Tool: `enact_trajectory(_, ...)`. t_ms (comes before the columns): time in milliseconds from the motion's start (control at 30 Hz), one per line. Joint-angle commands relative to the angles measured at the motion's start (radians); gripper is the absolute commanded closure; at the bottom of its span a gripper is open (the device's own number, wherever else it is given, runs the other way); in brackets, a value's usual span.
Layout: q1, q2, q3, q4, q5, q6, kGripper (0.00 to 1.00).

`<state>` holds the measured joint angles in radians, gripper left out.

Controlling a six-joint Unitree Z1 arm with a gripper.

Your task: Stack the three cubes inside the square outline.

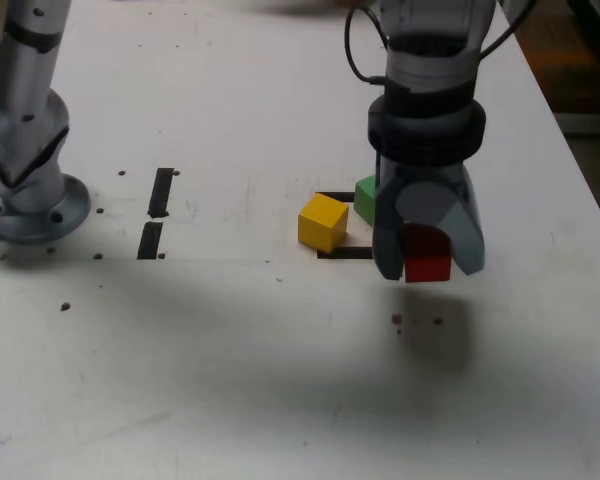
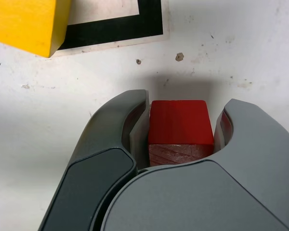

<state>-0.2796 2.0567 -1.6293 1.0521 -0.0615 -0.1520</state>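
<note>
Grey fingers (image 2: 187, 107) closed to the width of the small red cube (image 2: 179, 121), gripping its opposite sides, apparently for lifting onto a stack. Yellow cube (image 1: 323, 222) overlaps the black-taped square outline (image 1: 345, 253); green cube (image 1: 365, 200) sits beside it, partly hidden.

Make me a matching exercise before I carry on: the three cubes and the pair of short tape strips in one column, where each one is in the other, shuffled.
Things
1. Red cube
2. Yellow cube
3. Green cube
4. Short tape strips

Places
A. Partly hidden behind the end effector in the exterior view
B. Flat on the table, farthest toward the exterior view's left of the four
C. Between the end effector's fingers
D. At the side of the square outline nearest the strips

Pairs: 1-C, 2-D, 3-A, 4-B
</note>
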Motion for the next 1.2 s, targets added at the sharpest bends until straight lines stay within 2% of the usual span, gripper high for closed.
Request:
enact_trajectory(0, 0.007, 0.020, -0.007, -0.012, -0.001, 0.021, 0.85)
enact_trajectory(233, 0.074, 0.087, -0.034, -0.035, -0.024, 0.174, 0.85)
enact_trajectory(467, 0.153, 0.088, -0.025, -0.040, -0.006, 0.282, 0.85)
enact_trajectory(700, 0.235, 0.034, 0.066, -0.052, 0.008, 0.331, 0.85)
enact_trajectory(933, 0.325, -0.077, 0.228, -0.098, 0.005, 0.385, 0.85)
enact_trajectory(1067, 0.334, -0.134, 0.305, -0.103, -0.012, 0.393, 0.85)
enact_trajectory(1167, 0.317, -0.165, 0.353, -0.105, -0.038, 0.389, 0.85)
